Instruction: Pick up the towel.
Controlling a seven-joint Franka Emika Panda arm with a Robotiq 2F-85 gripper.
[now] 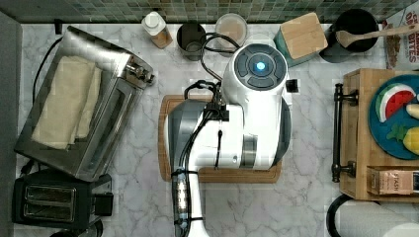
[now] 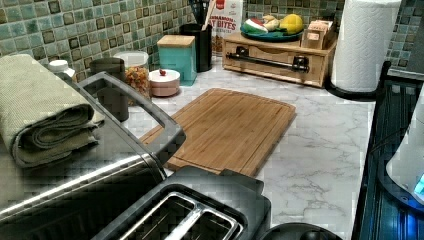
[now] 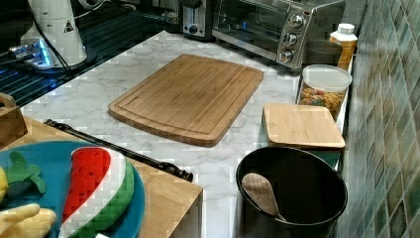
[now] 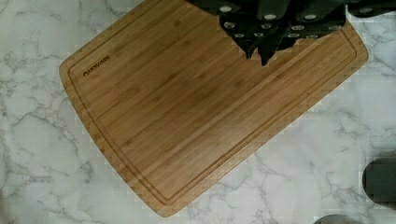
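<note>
Marble countertop [image 1: 306, 197] meets a green mosaic backsplash [image 2: 75, 25]. Folded, the towel [image 1: 66, 101] lies atop the toaster oven [image 1: 111, 131] at the top view's left. The left view shows its layered folds; the wrist view shows the gripper [image 4: 275, 28] over the cutting board [image 4: 187, 116], fingers' state unclear.

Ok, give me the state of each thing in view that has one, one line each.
towel: folded, lying on top of the toaster oven, not yet picked up.
cutting board: flat on the counter, nothing on it.
teal canister: wooden lid on.
cereal jar: lid on.
black utensil holder: open-topped, wooden spoon inside.
toaster: slots empty.
</note>
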